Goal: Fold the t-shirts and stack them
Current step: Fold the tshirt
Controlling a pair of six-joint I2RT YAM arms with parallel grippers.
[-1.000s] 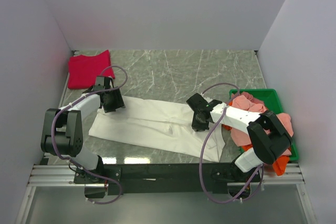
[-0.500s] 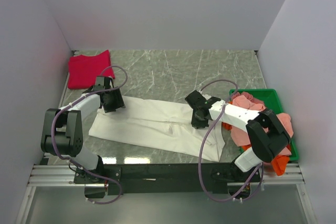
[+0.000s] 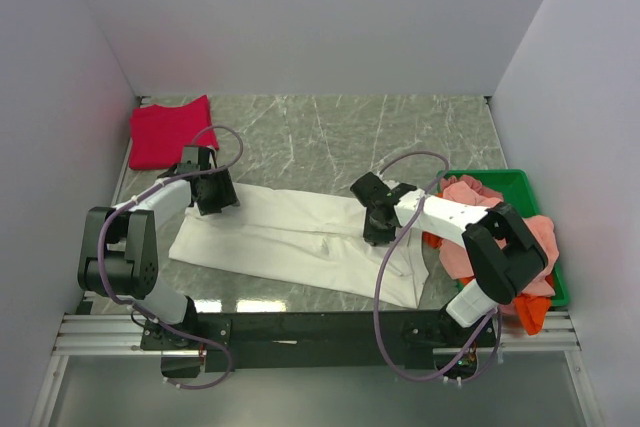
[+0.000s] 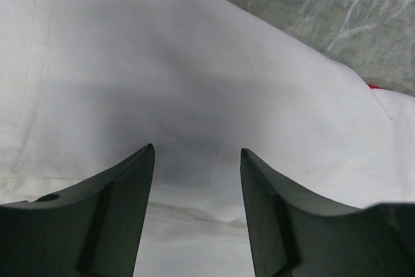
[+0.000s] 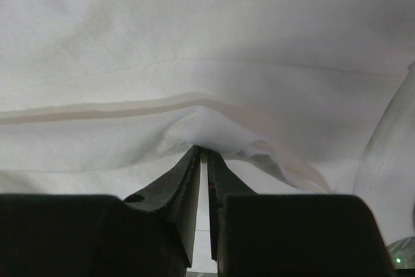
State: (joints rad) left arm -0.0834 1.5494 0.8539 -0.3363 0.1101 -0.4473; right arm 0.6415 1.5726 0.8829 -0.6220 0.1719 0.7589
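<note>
The large white cloth t-shirt [image 3: 290,232] lies flat on the grey marble table [image 3: 330,137] between my arms. My left gripper [image 4: 196,152] sits over it, jaws apart; my right gripper [image 5: 203,150] pinches a raised fold.

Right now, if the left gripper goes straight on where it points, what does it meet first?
Most likely the white t-shirt: the open left gripper points straight at the cloth.
</note>
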